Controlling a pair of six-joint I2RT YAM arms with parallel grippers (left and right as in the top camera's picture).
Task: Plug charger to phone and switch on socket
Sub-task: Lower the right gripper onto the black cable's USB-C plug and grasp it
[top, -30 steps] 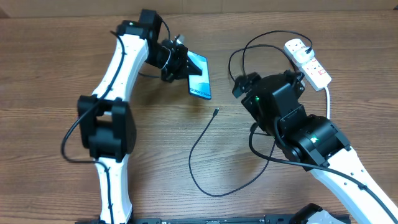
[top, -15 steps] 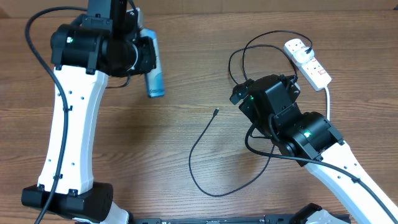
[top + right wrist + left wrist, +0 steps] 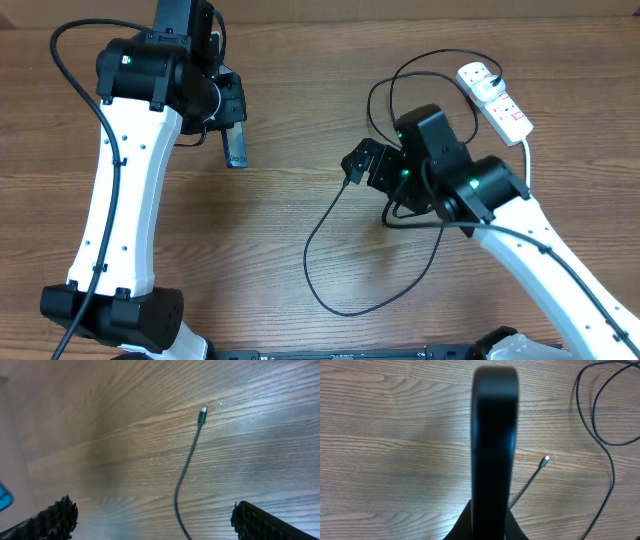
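My left jaws (image 3: 230,118) are clamped on the phone (image 3: 236,150), holding it edge-on over the far-left part of the worktop (image 3: 260,300). My right jaws (image 3: 150,517) stand wide apart with nothing between them, well above the charger (image 3: 310,250) near the middle. Its connector tip (image 3: 202,412) lies on the wood. The cable loops toward the near edge, then runs back to the socket (image 3: 497,100) by the far-right corner.

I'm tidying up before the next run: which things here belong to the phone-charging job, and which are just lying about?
For the job:
phone, clamped by the left gripper
charger, its tip free on the table
socket

Just lying about:
nothing else shows
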